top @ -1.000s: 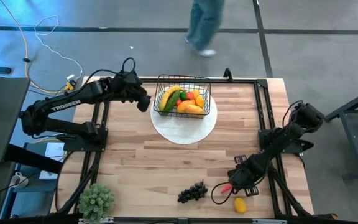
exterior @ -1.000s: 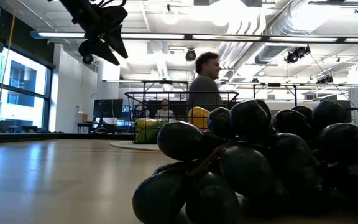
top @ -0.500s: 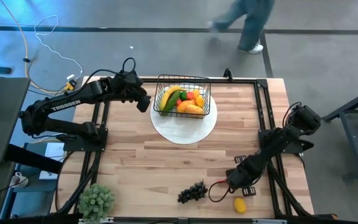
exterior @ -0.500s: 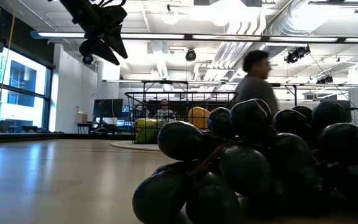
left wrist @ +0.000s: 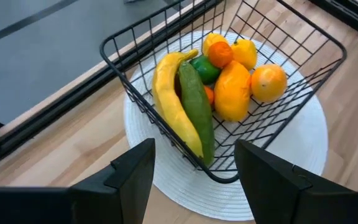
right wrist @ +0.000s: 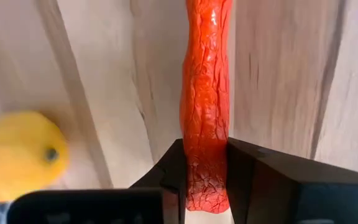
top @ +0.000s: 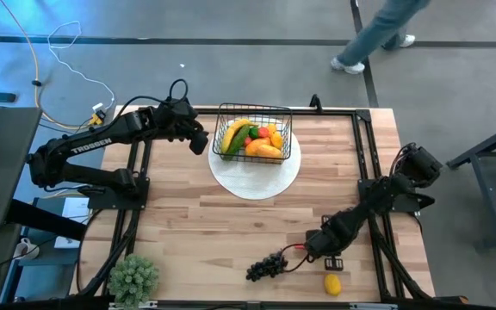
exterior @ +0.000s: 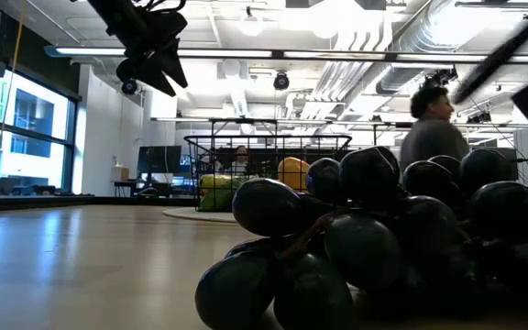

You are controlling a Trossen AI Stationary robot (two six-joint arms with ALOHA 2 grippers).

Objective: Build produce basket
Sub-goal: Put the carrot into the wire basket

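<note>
The black wire basket (top: 253, 129) stands on a white round plate (top: 257, 176) at the table's far middle. It holds a banana (left wrist: 169, 102), a cucumber (left wrist: 196, 109), a mango (left wrist: 234, 92) and oranges. My left gripper (top: 199, 141) hangs open beside the basket's left wall. Near the front edge, my right gripper (top: 311, 248) is shut on a red chili pepper (right wrist: 205, 93). Dark grapes (top: 265, 266) lie just left of it and a lemon (top: 332, 283) to its near right. My right gripper pinches the chili near one end (right wrist: 205, 163) between its two fingers. The fingers come from above, pointing steeply down, and lie across the pepper. The rest of the chili stretches away over the wood; whether it is lifted clear, I cannot tell.
A green potted plant (top: 133, 277) stands at the near left corner. The grapes (exterior: 383, 247) fill the low view's foreground. A person (exterior: 434, 128) walks on the floor beyond the far edge. Bare wood lies between the plate and the grapes.
My right gripper has gone toward the table's left edge, toward the grapes, rolling its wrist a little, and the chili has come along with it. The person beyond the table has walked to the right.
</note>
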